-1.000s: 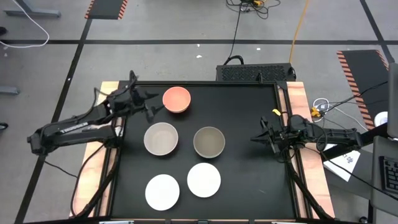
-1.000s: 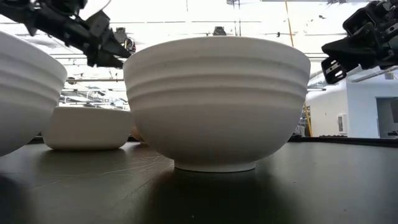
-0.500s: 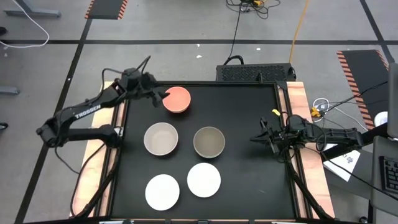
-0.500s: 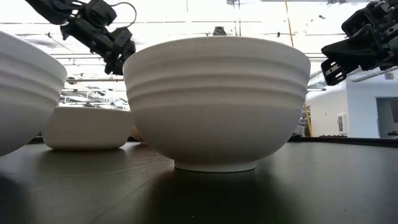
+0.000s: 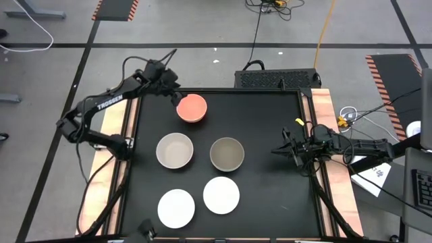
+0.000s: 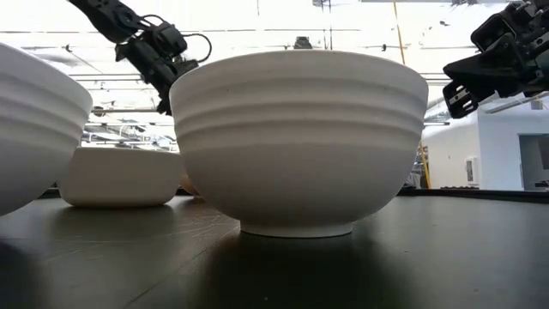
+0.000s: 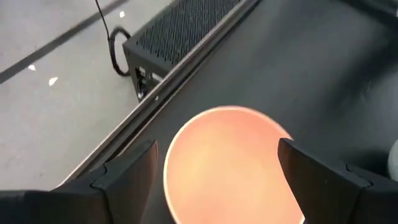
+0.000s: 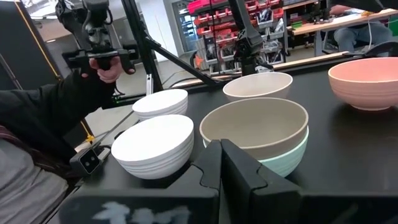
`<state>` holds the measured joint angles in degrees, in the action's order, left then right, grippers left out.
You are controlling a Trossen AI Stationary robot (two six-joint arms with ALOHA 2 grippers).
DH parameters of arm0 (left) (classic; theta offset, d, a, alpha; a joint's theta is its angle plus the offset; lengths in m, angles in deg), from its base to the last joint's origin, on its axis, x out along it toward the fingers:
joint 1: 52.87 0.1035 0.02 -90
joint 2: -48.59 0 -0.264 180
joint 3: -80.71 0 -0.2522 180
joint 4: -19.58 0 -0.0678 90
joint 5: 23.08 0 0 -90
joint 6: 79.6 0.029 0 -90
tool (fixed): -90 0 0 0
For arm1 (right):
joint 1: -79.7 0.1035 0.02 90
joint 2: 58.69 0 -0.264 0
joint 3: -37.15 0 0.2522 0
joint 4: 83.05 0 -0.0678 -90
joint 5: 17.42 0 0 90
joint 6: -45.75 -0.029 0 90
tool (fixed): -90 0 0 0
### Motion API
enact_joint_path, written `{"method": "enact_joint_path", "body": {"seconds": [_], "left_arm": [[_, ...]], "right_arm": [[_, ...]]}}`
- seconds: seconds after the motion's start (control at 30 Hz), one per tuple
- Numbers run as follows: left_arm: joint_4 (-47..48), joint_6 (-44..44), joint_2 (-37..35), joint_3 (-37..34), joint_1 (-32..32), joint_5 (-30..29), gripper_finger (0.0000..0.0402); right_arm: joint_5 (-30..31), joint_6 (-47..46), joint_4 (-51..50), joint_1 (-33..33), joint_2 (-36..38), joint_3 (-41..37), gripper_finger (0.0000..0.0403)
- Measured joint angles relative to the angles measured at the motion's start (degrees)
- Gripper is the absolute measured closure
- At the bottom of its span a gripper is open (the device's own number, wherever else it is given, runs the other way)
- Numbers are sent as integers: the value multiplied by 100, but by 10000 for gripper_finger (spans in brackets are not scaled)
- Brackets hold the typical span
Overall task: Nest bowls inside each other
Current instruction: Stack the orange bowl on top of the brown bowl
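A salmon-orange bowl stands on its base near the table's far edge. My left gripper hovers open just over its far-left rim, slanting down; in the left wrist view its fingers stand on either side of the bowl, apart from it. Mid-table are a beige-grey bowl and an olive-grey bowl. The olive-grey bowl sits inside a mint green one. Two white bowls stand near the front edge. My right gripper waits shut at the right edge.
A black perforated box lies just beyond the far edge. Wooden rails run along both sides of the black tabletop. A person holding a hand-held controller shows beyond the table in the right wrist view. Bare tabletop lies right of the salmon bowl.
My left gripper has swung from beside the salmon bowl's near-left side toward the table's far edge, turning as it went, and now slants down over the bowl's far-left rim. It has stayed open. No bowl has moved.
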<state>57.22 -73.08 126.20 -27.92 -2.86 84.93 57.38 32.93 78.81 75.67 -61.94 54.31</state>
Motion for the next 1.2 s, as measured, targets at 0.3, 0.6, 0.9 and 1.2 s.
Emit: {"method": "enact_joint_path", "body": {"seconds": [0.3,0.6,0.9,1.2], "left_arm": [[828,545,684,627,27,-323,69],[1052,666,1258,862,15,-335,69],[1097,668,1536,862,23,-337,69],[1160,647,1859,865,23,-310,69]], "right_arm": [[0,0,0,0,-6,-2,403],[0,-4,0,0,-41,-1,403],[0,-4,-1,0,-223,-2,403],[1,-4,-1,0,-244,-1,403]]}}
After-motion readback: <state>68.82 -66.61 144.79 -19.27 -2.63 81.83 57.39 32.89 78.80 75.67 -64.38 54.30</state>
